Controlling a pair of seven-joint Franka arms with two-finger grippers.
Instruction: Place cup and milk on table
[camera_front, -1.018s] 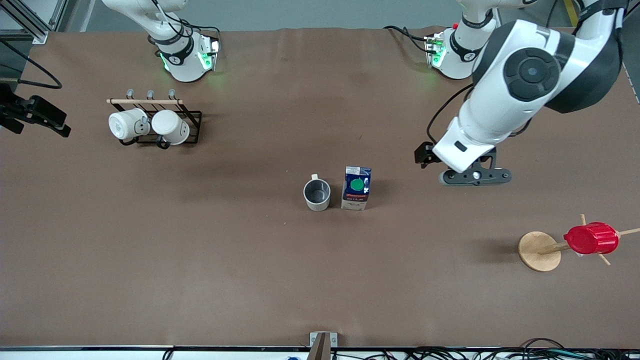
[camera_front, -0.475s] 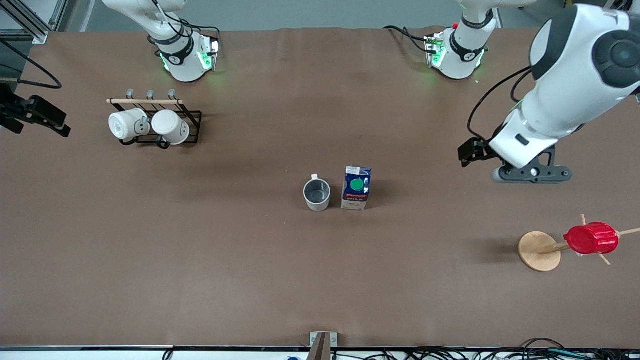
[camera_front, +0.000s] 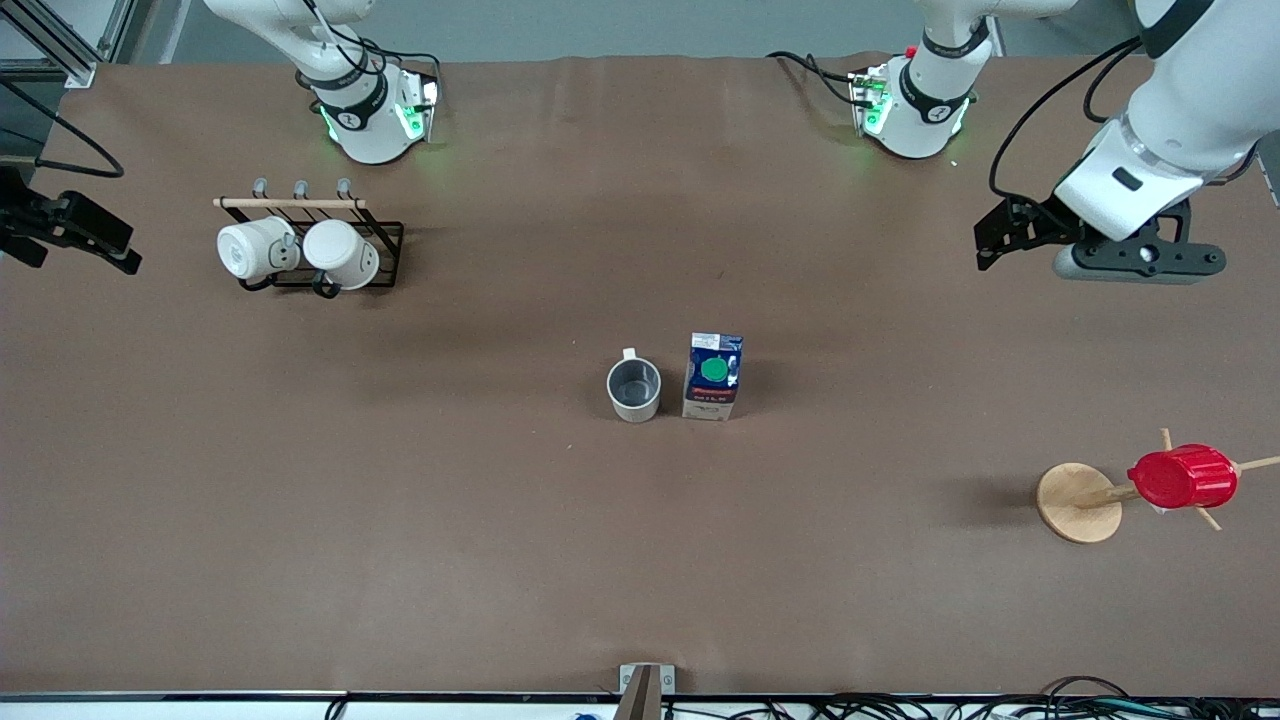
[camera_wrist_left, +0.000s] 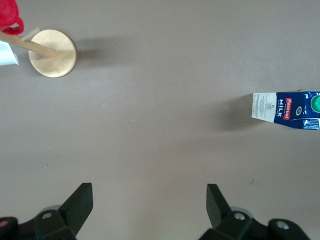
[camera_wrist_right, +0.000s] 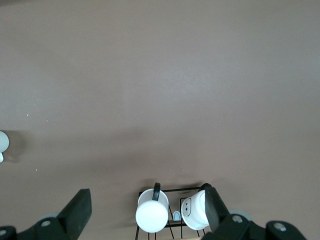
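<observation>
Start at the right arm's end of the table: you'll see two white mugs (camera_front: 298, 253) hanging on a black wire rack with a wooden rail (camera_front: 305, 240); they take no part in this job. The right gripper (camera_wrist_right: 145, 207) is only partly in the front view. Its wrist view puts it high over that rack, jaws spread wide and holding nothing, and that arm looks parked.

At the middle of the large brown matte tabletop (camera_front: 400, 520), the small beige-white mug with the dark grey inside (camera_front: 634, 388) stands upright, its loop handle toward the robots' bases. Just beside it, toward the left arm's end, stands the small dark blue carton with the round green screw cap (camera_front: 713, 376), also upright, a narrow gap between them. Both rest on the table, free of either gripper, so I judge your task done with nothing left to place.

In the left wrist view the carton's red label reads "Pascual" and "MILK"; the finer print is too small to read, as is the mug's lettering.

The left gripper (camera_front: 1125, 258) hangs over bare table near its own base, jaws wide apart and empty. Nearer the camera, a red ribbed cup (camera_front: 1182, 477) sits on a wooden peg stand (camera_front: 1078, 503).
</observation>
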